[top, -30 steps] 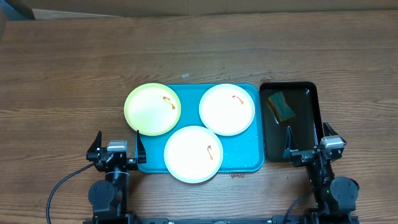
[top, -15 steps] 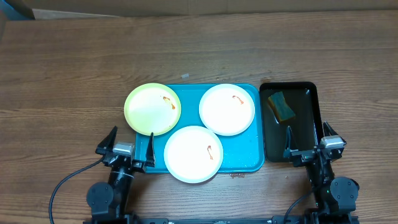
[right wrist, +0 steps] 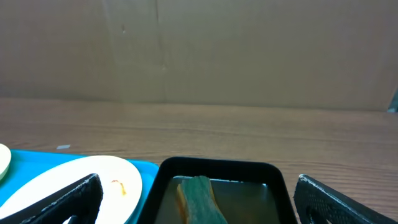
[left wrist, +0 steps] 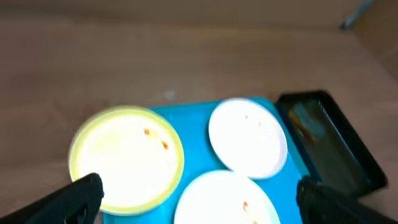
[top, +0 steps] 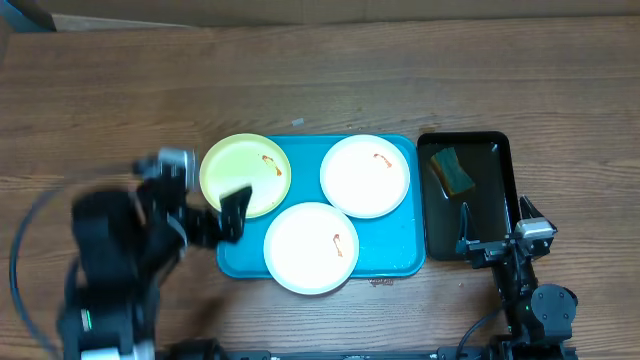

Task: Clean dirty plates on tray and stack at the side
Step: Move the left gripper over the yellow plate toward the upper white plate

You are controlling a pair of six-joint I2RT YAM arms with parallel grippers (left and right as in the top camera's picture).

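Three plates lie on the turquoise tray (top: 400, 255): a yellow-green plate (top: 245, 175) overhanging its left rim, a white plate (top: 365, 176) at the back right, and a white plate (top: 311, 247) at the front. Each carries a small orange-red smear. My left gripper (top: 200, 190) is motion-blurred, open and empty, raised by the yellow-green plate's left front edge. Its wrist view looks down on the yellow-green plate (left wrist: 127, 155), both white plates (left wrist: 249, 137) and the tray (left wrist: 193, 124). My right gripper (top: 495, 235) stands open and empty at the near end of the black tray.
A narrow black tray (top: 495, 200) right of the turquoise tray holds water and a green-and-yellow sponge (top: 452, 170), which the right wrist view shows as the sponge (right wrist: 196, 199) between the open fingers. A cardboard wall (right wrist: 199, 50) backs the wooden table (top: 100, 100).
My left arm has lifted from its rest at the table's front and swung forward to the yellow-green plate. The right arm and the plates have not moved.
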